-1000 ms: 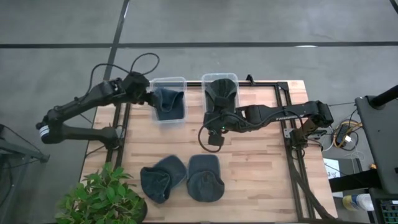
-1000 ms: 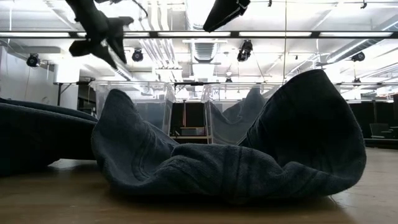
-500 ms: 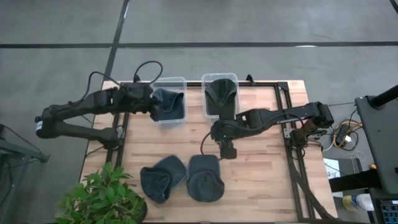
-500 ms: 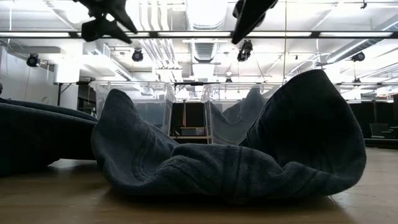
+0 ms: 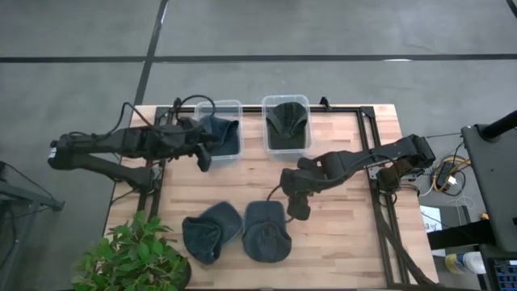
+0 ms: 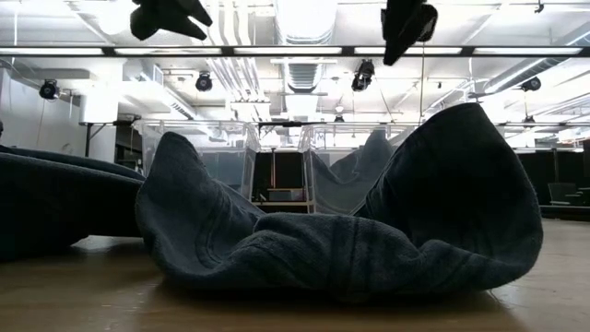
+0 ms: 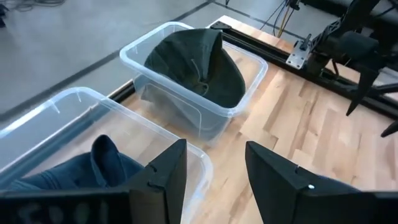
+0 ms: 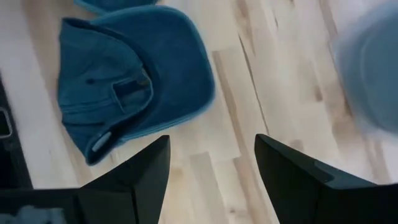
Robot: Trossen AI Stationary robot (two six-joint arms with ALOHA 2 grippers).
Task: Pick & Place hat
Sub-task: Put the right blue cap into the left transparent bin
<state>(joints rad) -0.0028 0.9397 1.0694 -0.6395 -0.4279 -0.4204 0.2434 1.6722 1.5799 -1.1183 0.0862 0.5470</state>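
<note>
Grey floor surrounds the wooden worktop [image 5: 339, 234]. Two clear bins [image 5: 220, 129] each hold a hat; two hats [image 5: 266, 230] lie near a plant [image 5: 129, 255]. Left gripper [image 5: 203, 158] and right gripper [image 5: 296, 212] spread, empty.

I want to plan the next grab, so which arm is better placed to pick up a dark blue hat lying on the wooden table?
Right. The right gripper hangs open beside the nearer dark blue hat, while the left gripper is by the clear plastic bin.
</note>
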